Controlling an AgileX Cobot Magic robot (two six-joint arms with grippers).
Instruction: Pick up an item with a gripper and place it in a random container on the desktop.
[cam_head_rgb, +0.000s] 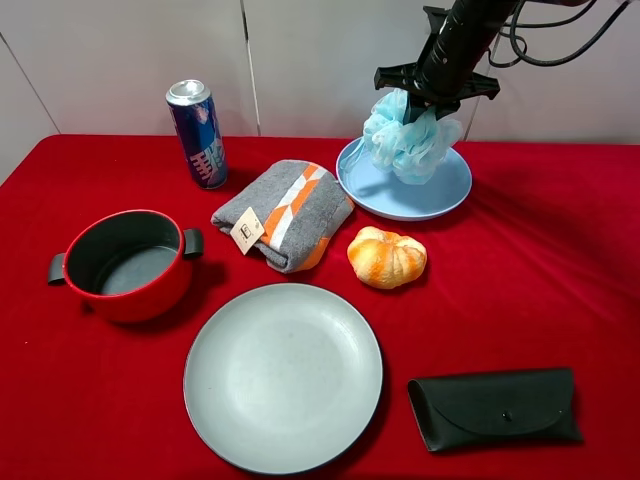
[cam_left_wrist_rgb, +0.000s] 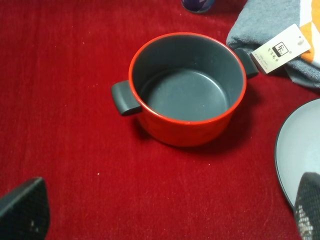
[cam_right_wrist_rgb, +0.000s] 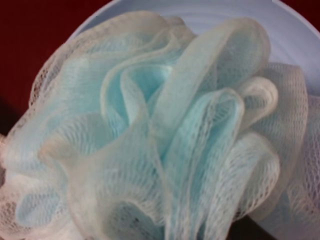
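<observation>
Pouf (cam_right_wrist_rgb: 160, 130) mesh pressed close to the right wrist lens, filling that view, with a strip of plate (cam_right_wrist_rgb: 225, 15) rim showing behind. Grasped at the top by the right gripper (cam_head_rgb: 420, 108). Fingers buried in the folds, dark bases still showing, with the jaws stopped short of closed by the pouf clamped between them. Hangs over the far half of the plate. Touching the plate floor or just clear of it: cannot tell.

Risks from here, offered as judgement:

- **Snagging:** loose netting packed around the fingers, likely to catch on opening and ride back up with the arm, out of the plate.
- **Off-centre release:** light and springy stuff over a shallow rim, so apt to bounce or roll past the far edge onto the cloth (cam_head_rgb: 560, 260).
- **Pressing too low:** could lever the rim and tip or skid the plate toward the towel (cam_head_rgb: 285, 215) or the bun (cam_head_rgb: 387, 256), both near it.
- **Lifting away too fast:** same drag-out, even with the fingers apart.

Left gripper (cam_left_wrist_rgb: 165, 217) spread wide and empty, hovering above cloth near the pot (cam_left_wrist_rgb: 187, 90), well apart from the plate. No threat unless moved. Can (cam_head_rgb: 197, 120), grey plate (cam_head_rgb: 283, 375) and case (cam_head_rgb: 495, 408) well clear too.
</observation>
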